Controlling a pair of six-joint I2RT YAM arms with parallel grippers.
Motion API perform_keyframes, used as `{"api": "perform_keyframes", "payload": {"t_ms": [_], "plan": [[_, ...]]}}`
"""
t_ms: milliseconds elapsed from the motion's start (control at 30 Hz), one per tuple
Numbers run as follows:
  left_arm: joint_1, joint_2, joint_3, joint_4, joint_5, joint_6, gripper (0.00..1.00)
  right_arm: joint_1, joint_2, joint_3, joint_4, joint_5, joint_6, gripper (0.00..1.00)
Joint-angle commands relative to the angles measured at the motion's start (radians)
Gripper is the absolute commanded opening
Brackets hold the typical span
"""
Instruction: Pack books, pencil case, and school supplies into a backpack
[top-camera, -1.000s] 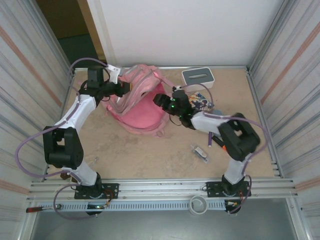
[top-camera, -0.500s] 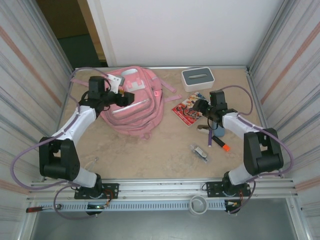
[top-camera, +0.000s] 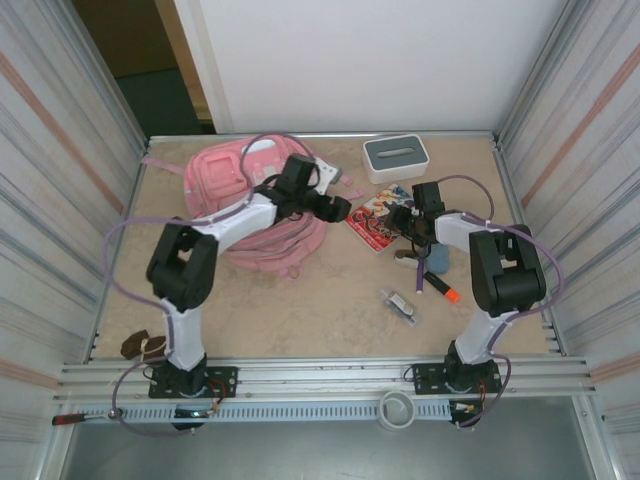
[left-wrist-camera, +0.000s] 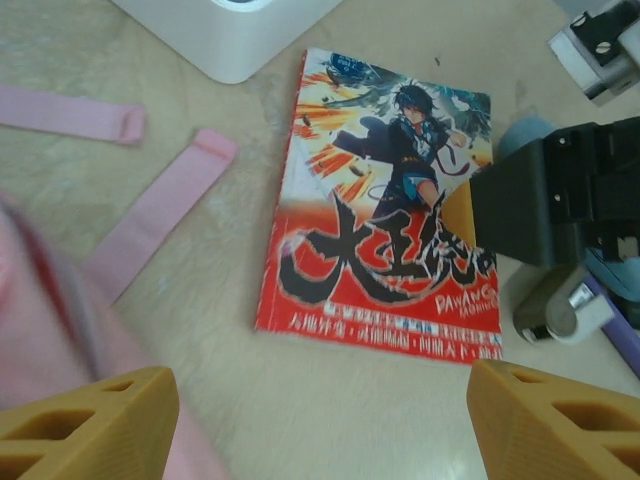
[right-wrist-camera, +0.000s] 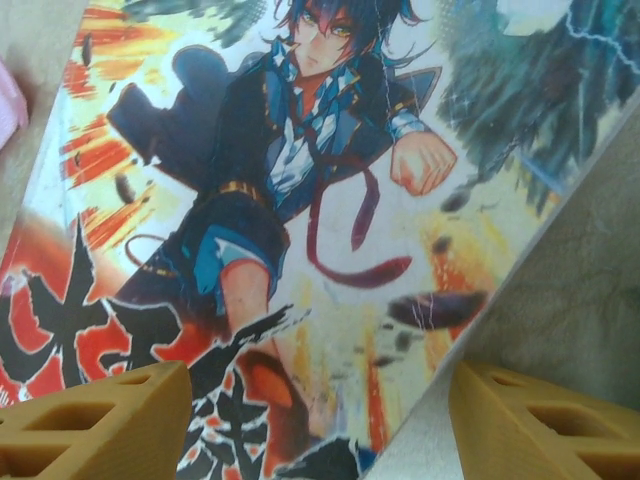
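- The book (top-camera: 378, 218) lies flat on the surface (top-camera: 300, 300), cover up.
- The backpack (top-camera: 235, 190) lies left of the book, with two loose straps (left-wrist-camera: 160, 210) reaching toward it.
- The left gripper (left-wrist-camera: 320, 400) hovers just beside the book on the backpack's side, fingers wide apart and empty.
- The right gripper (right-wrist-camera: 320, 420) hangs over the book's cover, fingers apart, holding nothing.
- A white box (top-camera: 395, 155) stands just behind the book.
- The marker (top-camera: 440, 288) and a clear packet (top-camera: 400, 303) lie in front of the book.
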Motion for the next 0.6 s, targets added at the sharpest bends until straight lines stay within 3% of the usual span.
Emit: {"api": "perform_keyframes", "payload": {"t_ms": [0,400,567], "plan": [[-0.035,0.101,0.145,-0.114,-0.092,-0.027,0.76,-0.005,0.025,0.027,0.004,0.023,0.026,0.66],[-0.084,0.48,0.576,-0.37,-0.229,-0.021,0.76,-0.007,0.036,0.018,0.07,0.013,0.056,0.57],[-0.093,0.51,0.596,-0.393,-0.139,-0.028,0.71,-0.005,0.052,0.008,0.118,-0.004,0.108,0.55]]}}
